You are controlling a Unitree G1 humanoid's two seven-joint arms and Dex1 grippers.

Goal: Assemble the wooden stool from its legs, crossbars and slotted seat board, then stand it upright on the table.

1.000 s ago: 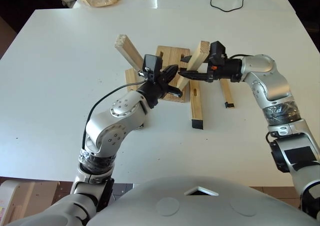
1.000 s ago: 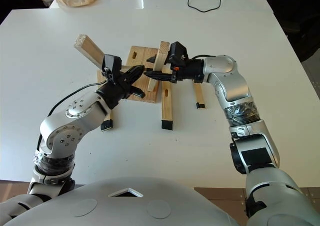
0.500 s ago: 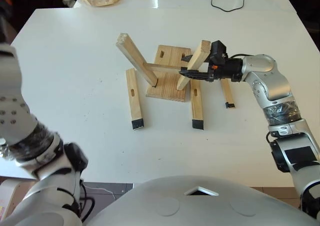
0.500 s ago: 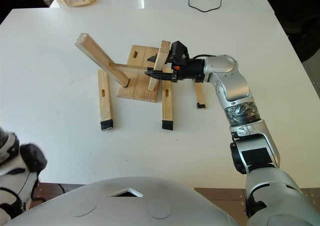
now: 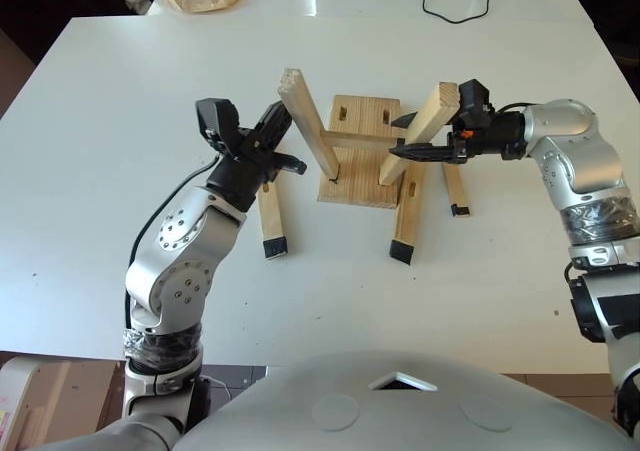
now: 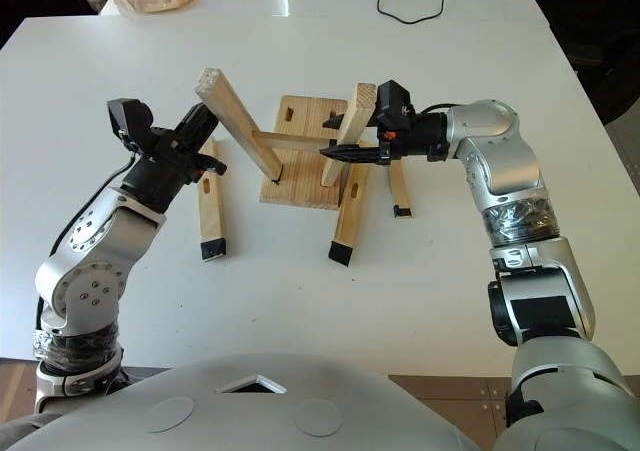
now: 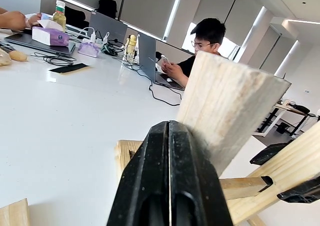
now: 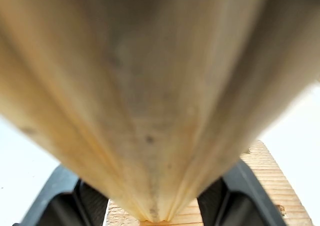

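left eye / hidden: the feet of both standing legs cover the slots beneath them, so seating is not readable. right gripper (image 5: 412, 137) masks the middle of the right slanted pale-wood leg (image 5: 436, 106).
left eye / stool: square pale-wood slotted seat board (image 5: 362, 166) lies flat around the middle of the white table (image 5: 120, 91), slightly toward the far edge, with two open slots along its far side. left slanted pale-wood leg (image 5: 303, 116) and the right one stand on it with tops splayed apart. thin wooden crossbar (image 5: 358, 142) spans between them.
left eye / loose parts: left loose black-capped leg (image 5: 268, 211) lies flat just left of the board. right loose black-capped leg (image 5: 408, 216) lies at the board's near right corner. Both caps point to the near edge. thin loose crossbar (image 5: 455, 186) lies right of the board.
left eye / claws: right gripper is clamped on the right slanted leg at mid-length. left gripper (image 5: 285, 139) sits just beside the left slanted leg, on its left side. It is shut.
left wrist: left gripper is close up, with the sawn top of the left slanted leg right behind it. Contact is not readable. Beyond, the crossbar end enters the right leg.
right wrist: right slanted leg is very close and blurred, between two black fingers (image 8: 55, 201). A strip of seat board grain shows past it.
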